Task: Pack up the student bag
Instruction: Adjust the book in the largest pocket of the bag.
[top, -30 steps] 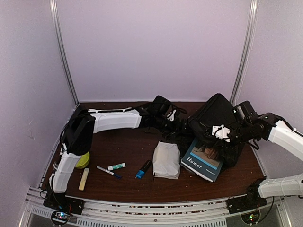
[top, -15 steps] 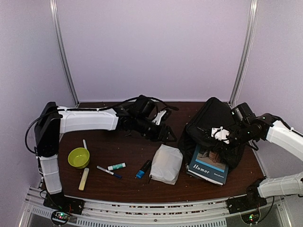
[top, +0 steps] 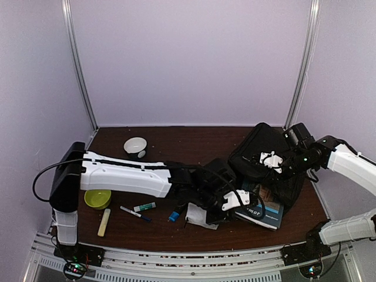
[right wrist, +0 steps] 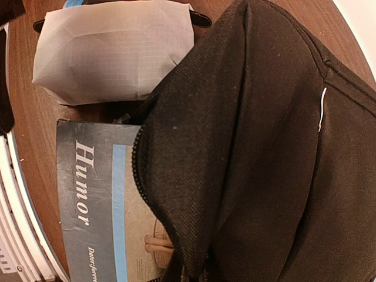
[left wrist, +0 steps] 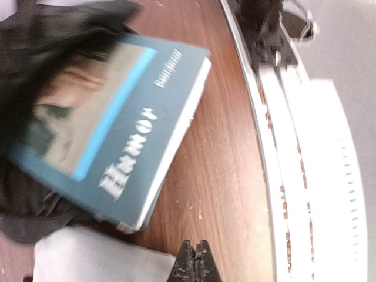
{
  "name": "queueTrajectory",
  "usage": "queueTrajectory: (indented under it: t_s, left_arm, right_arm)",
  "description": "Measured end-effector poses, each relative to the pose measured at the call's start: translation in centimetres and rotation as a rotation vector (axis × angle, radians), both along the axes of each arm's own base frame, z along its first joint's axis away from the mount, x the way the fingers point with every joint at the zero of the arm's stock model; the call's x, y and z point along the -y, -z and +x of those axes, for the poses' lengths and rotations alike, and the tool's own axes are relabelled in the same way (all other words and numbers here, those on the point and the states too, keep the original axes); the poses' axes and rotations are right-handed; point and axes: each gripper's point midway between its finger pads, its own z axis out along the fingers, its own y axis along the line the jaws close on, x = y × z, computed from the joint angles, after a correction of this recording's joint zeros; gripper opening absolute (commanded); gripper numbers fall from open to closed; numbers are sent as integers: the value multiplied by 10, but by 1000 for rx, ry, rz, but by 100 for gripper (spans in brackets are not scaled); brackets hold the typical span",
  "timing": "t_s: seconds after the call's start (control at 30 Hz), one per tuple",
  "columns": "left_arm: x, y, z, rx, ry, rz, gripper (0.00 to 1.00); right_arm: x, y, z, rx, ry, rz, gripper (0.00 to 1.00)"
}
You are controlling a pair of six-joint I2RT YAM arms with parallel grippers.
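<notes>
Black fabric marks the student bag, which is found toward the right edge of the bench, set back from the near edge. Its cloth is pinched by the right end effector, whose fingers are pressed together on it. In the right wrist view the bag is seen draped over one end of a teal book titled "Humor", so that part of the cover is hidden beneath it.

The book lies flat on the bench at the near side of the bag. Just beside the book, toward the middle of the bench, a white pouch is seen, partly covered in the top view by the left arm.

The left end effector is pressed together with nothing held between its fingers. It is placed low over the bare wood, near the corner of the book and the edge of the pouch, close to the near edge.

Toward the left edge a green bowl is found, with a pale yellow stick, a pen, a white marker and a blue item near it. A white bowl is set toward the far edge.
</notes>
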Motion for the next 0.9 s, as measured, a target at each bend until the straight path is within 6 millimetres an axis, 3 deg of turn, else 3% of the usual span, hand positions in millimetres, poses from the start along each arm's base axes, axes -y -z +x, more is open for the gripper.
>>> queueTrajectory:
  t_s: [0.13,0.27,0.67,0.9]
  left_arm:
    - [18,27,-2,66,78,70,0]
    - [36,36,5,117,111,90,0]
    - [55,49,34,234,66,122,0]
    - [68,39,75,309,-48,53,0]
  right_arm:
    - [-1,-2,2,-7,4,-1,0]
    - [-1,-2,2,-10,6,-1,0]
    - [-3,-2,-5,-36,-10,9,0]
    - [-3,1,-18,-54,-68,-17,0]
